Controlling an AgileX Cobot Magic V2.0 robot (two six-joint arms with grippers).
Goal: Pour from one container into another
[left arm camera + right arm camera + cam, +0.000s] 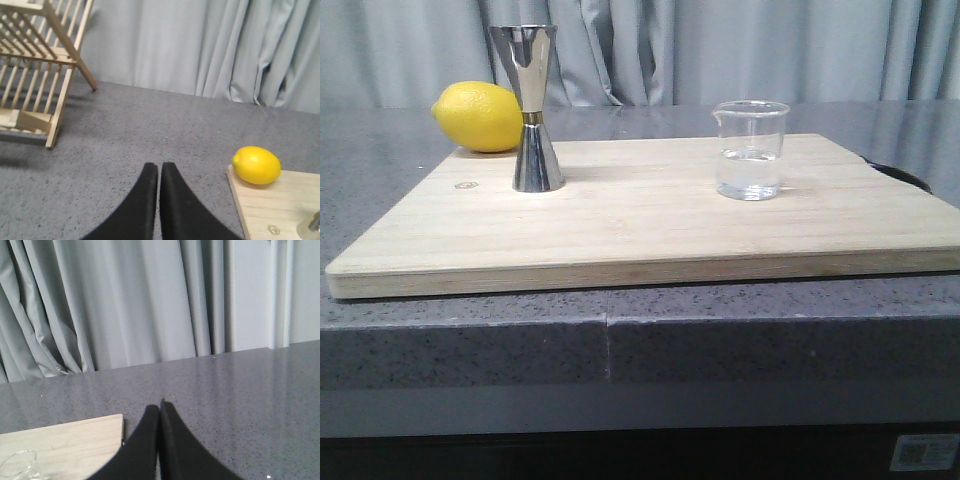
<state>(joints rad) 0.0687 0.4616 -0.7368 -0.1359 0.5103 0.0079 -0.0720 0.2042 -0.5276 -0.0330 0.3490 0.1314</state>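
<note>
- Wooden rack point(35, 65): stands on the grey tabletop point(150, 130) ahead of the left claw and to its left side; well apart from the claw.
- Left claw point(159, 172): black fingers pressed together with only a hairline seam between them; nothing held; it hangs over bare tabletop, off the board's left edge.
- Lemon point(478, 117): lies at the far left corner of the cutting board point(640, 220); ahead of the left claw and to its right side; near the jigger.
- Steel jigger point(529, 108): upright on the board's left part, gold band at its waist; only its foot shows at the edge of the left wrist view, to the right of the left claw and nearer than the lemon.
- Glass beaker point(750, 150): upright on the board's right part, clear liquid in its lower portion, spout toward the jigger; well apart from the jigger; in the right wrist view its rim point(17, 463) lies to the left of the right claw.
- Right claw point(159, 412): fingers closed against each other, empty; it hangs over the tabletop just off the board's right corner point(118, 421); grey curtain point(125, 300) behind.
</note>
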